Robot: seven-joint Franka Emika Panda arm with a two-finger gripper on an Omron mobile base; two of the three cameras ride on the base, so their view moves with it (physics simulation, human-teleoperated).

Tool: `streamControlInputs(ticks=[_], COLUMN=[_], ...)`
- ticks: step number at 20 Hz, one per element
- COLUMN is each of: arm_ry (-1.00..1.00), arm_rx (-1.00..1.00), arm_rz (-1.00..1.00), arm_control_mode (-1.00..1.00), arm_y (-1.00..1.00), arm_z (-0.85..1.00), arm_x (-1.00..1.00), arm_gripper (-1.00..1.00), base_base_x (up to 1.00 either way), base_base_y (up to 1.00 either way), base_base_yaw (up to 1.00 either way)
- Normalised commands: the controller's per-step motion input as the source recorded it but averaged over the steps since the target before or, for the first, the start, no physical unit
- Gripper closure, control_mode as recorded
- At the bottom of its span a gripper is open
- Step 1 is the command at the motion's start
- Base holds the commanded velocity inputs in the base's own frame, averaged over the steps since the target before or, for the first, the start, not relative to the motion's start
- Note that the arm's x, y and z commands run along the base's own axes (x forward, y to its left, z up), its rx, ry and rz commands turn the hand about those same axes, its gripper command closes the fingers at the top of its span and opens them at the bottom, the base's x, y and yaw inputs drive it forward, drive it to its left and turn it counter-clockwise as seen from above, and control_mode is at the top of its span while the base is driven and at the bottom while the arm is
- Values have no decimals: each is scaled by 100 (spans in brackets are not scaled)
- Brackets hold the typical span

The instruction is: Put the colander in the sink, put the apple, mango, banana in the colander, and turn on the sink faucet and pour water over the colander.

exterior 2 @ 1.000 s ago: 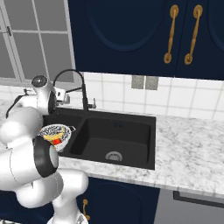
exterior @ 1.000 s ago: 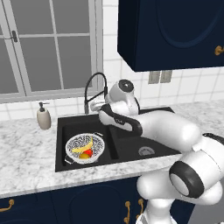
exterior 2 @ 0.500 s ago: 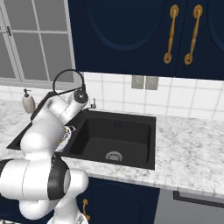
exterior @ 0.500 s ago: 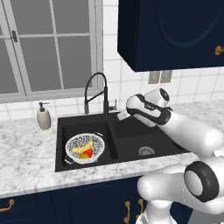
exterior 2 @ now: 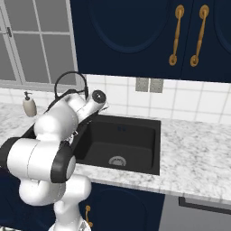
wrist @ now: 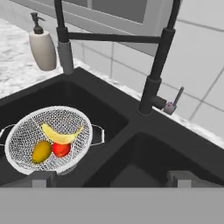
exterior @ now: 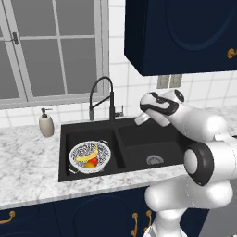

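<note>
The white colander (exterior: pixel 89 156) (wrist: pixel 26 135) sits in the left basin of the black sink (exterior: pixel 139 139) (wrist: pixel 118 127). Inside it lie the banana (wrist: pixel 61 134), the red apple (wrist: pixel 61 149) and the orange-yellow mango (wrist: pixel 41 151). The black gooseneck faucet (exterior: pixel 104 97) (wrist: pixel 151 94) rises behind the divider, its lever (wrist: pixel 176 101) sticking out to the side and its spout head (wrist: pixel 65 54) hanging over the back of the left basin. No water shows. My gripper (exterior: pixel 140 120) (wrist: pixel 113 178) hovers open and empty above the right basin, pointing toward the faucet base.
A white soap pump bottle (exterior: pixel 46 125) (wrist: pixel 43 49) stands on the marble counter left of the sink. Window and tiled wall are behind the faucet, dark cabinets overhead. The right basin (exterior 2: pixel 122 140) has a silver drain (exterior 2: pixel 117 160).
The arm has swung right, from above the sink divider beside the faucet to over the right basin. The gripper stayed open. Colander and fruit have not moved.
</note>
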Motion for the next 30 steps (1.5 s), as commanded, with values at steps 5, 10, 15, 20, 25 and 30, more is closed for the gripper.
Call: streamControlInputs(ticks=[5, 10, 15, 20, 25, 30], arm_ry=[-33, -45, -24, -8, 0, 5], arm_rx=[0, 3, 16, 30, 30, 8], arm_rz=[0, 0, -1, -9, -3, -7], arm_control_mode=[-100, -100, -100, -100, -100, -100], arm_y=[-11, -13, -5, -6, -8, -2], arm_z=[-31, -25, -35, -20, 4, 19], arm_x=[40, 21, 4, 24, 26, 22], arm_gripper=[-100, -100, -100, -100, -100, -100], base_base_x=[0, 0, 0, 0, 0, 0], base_base_y=[0, 0, 0, 0, 0, 0], base_base_yaw=[0, 0, 0, 0, 0, 0])
